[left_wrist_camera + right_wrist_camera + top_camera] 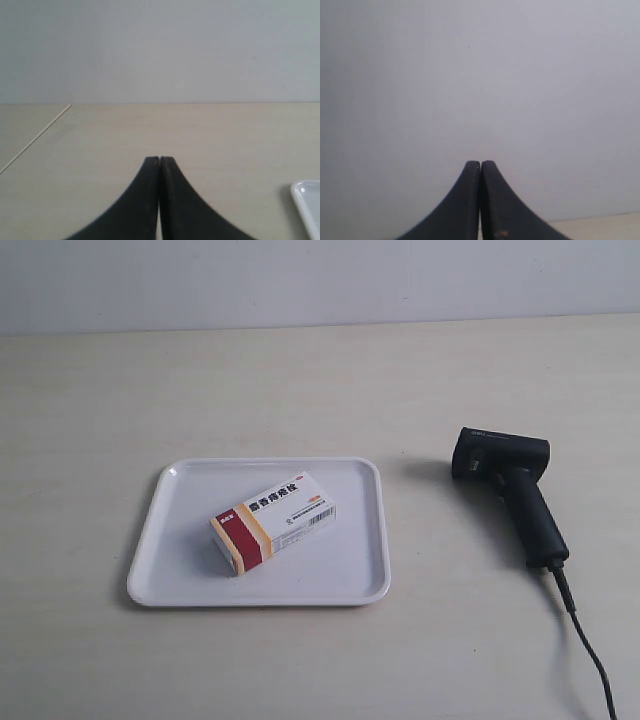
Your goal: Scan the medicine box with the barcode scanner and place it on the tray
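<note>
Medicine box point(272, 522): you'll find the white carton lying flat inside the tray, near its middle, turned at a slant to the tray's edges. Its dark red and orange band is at the end toward the tray's near left corner in the exterior view; the barcode shows on the long side face.

Tray point(160, 540): white, rounded corners, low raised rim. It sits flat on the table with only the box in it. In the left wrist view you get one corner of it point(305, 200) at the picture's edge.

Barcode scanner point(510, 490): black, lying on the table beside the tray, apart from it, on the side away from the box's banded end. Its blocky head points toward the tray's side, and its handle slants back toward you.

Cable point(585, 640): black, running from the handle's base off the near edge of the exterior view.

Left gripper point(159, 159): fingertips pressed together, nothing between them, above bare table near the tray.

Right gripper point(480, 163): fingertips also pressed together and empty, facing the wall.

Table point(320, 380): pale beige with a faint wood grain, matte.

Wall point(320, 280): plain grey-white, meeting the table's far edge.
</note>
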